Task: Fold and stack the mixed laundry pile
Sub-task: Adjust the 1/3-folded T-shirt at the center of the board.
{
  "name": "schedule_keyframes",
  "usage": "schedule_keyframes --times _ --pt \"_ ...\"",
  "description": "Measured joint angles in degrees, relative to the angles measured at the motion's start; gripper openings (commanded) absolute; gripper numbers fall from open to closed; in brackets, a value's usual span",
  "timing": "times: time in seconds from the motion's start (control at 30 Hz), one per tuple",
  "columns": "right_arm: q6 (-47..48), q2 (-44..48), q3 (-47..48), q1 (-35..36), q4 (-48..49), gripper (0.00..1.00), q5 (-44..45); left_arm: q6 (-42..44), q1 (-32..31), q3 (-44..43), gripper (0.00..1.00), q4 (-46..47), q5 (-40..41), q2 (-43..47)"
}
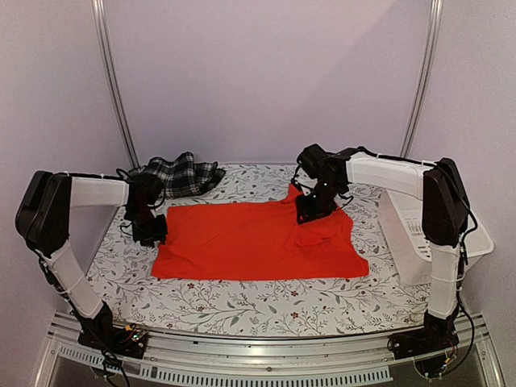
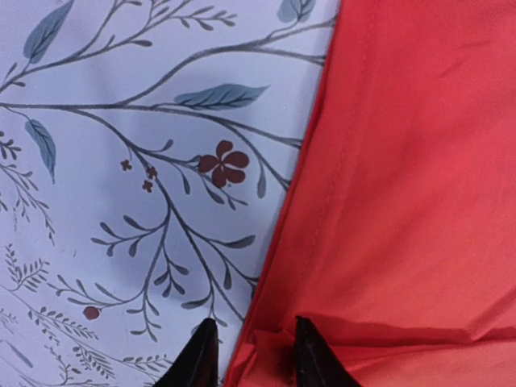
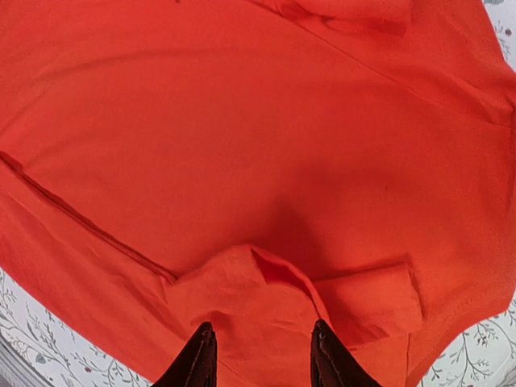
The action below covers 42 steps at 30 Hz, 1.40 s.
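Left tool (image 2: 251,355) and right tool (image 3: 262,355) both low, fingers of each parted

This looks like a robot lab: plain pale walls (image 1: 266,72), shiny metal poles (image 1: 113,81) up the back, a left arm (image 1: 89,192) and a right arm (image 1: 387,173) bolted to a metal rail (image 1: 266,355)

The short-sleeved shirt (image 1: 258,240) is plain bright red. The plaid garment (image 1: 179,175) is checked black and white. The table (image 1: 242,302) has a pale cover printed with grey-blue leafy sprigs and small dark red flowers. The plastic basket (image 1: 409,234) is white. The left gripper (image 2: 254,359) and the right gripper (image 3: 260,359) are black.
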State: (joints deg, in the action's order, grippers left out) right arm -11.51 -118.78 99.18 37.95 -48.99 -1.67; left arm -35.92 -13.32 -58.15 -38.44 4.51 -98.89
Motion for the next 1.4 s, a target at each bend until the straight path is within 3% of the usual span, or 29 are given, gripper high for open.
schedule_keyframes --times 0.17,0.27,0.43,0.6,0.73,1.4 --pt "0.00 8.70 -12.11 -3.98 0.66 0.40 -4.74 0.33 0.20 -0.02 0.72 0.26 -1.11 2.23" --pt "-1.22 13.53 -19.34 -8.55 2.21 0.40 -9.53 2.95 -0.61 -0.02 0.79 3.67 -6.32 6.19" --pt "-4.50 16.83 -28.85 -15.67 6.43 0.39 -19.08 9.49 -5.64 -3.96 0.80 13.29 -18.16 9.53" --pt "-7.76 17.27 -31.65 -18.12 8.92 0.38 -25.88 15.21 -14.56 -18.67 0.77 17.92 -22.45 -0.26" --pt "-10.34 17.22 -31.78 -18.12 11.54 0.38 -29.07 17.22 -18.69 -25.22 0.77 17.86 -22.64 -6.95" --pt "-19.23 8.04 -33.14 -18.12 21.99 0.42 -32.04 17.75 -19.96 -23.82 0.77 15.08 -18.14 -7.28"
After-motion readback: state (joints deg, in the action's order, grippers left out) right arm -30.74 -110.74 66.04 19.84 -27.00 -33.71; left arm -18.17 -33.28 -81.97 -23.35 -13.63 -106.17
